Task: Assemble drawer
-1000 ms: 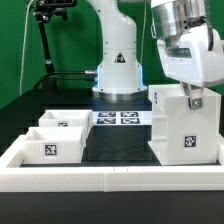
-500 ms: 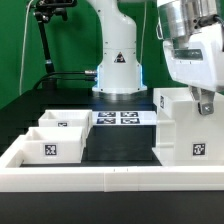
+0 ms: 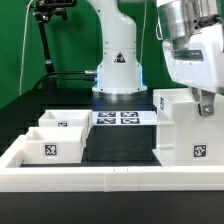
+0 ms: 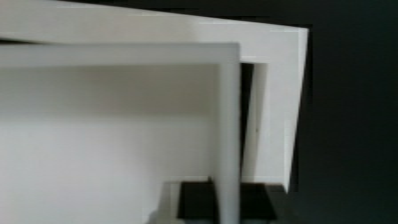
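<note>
A large white drawer case (image 3: 185,130) with a marker tag stands at the exterior view's right. My gripper (image 3: 207,100) is shut on its upper wall from above. In the wrist view the thin white wall (image 4: 228,110) runs between my dark fingers (image 4: 192,203), with my gripper (image 4: 228,205) closed around it; the rest of the case fills the left of the view. Two small white open drawer boxes (image 3: 62,124) (image 3: 48,145) sit one behind the other at the exterior view's left, each with a tag on its front.
The marker board (image 3: 120,118) lies at the middle back, before the arm's base (image 3: 118,70). A white raised border (image 3: 110,180) frames the dark work surface at the front and sides. A black stand (image 3: 45,40) rises at the back left.
The drawer case and my gripper have shifted toward the exterior view's right and nearer the camera since one second ago; nothing has moved in the last half second.
</note>
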Controlling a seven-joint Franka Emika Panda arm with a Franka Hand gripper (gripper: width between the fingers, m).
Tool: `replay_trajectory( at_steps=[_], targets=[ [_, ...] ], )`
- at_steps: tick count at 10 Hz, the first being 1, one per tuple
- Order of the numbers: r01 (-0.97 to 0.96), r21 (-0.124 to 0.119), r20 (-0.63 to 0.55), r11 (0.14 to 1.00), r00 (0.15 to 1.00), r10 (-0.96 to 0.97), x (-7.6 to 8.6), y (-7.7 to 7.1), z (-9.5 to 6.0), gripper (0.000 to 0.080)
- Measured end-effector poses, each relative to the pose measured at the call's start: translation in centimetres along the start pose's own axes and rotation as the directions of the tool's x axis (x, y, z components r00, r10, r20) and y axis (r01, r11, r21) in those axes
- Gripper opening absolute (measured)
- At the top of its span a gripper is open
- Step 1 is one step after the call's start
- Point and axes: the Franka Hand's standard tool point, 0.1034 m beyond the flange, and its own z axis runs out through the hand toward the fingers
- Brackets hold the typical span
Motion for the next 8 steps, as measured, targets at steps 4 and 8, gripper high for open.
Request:
replay_trajectory(
  at_steps=[4,8],
  targets=[
    [-0.034,0.016,0.002,0.999,0.999,0.034,0.2,-1.3,-0.2,0.0038],
    [-0.035,0.024,0.002,0.999,0.999,0.035,0.4,-2.4,0.2,0.0038]
  ],
)
